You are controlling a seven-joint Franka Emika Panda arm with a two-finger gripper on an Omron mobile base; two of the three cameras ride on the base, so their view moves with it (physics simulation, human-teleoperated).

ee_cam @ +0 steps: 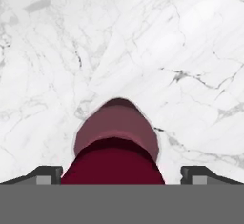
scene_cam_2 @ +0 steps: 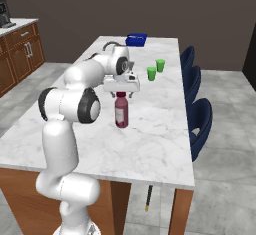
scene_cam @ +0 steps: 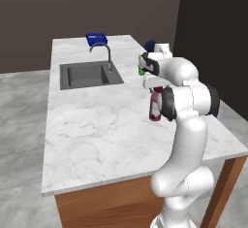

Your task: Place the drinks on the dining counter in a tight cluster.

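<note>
Gripper (scene_cam_2: 121, 95) hangs spread over juice bottle (scene_cam_2: 121, 112) on dining counter (scene_cam_2: 155, 144).

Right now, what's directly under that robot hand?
The dark-red juice bottle stands upright on the marble counter, just below the open hand. Its lower label side is hidden in the hand view.

The marble counter (scene_cam_2: 150, 144) has a dark sink (scene_cam: 89, 75) set in its far left part. On it stand a juice bottle (scene_cam_2: 121, 111) near the middle, two green cups (scene_cam_2: 155, 69) farther right, and a blue bin (scene_cam_2: 136, 39) at the far end.
</note>
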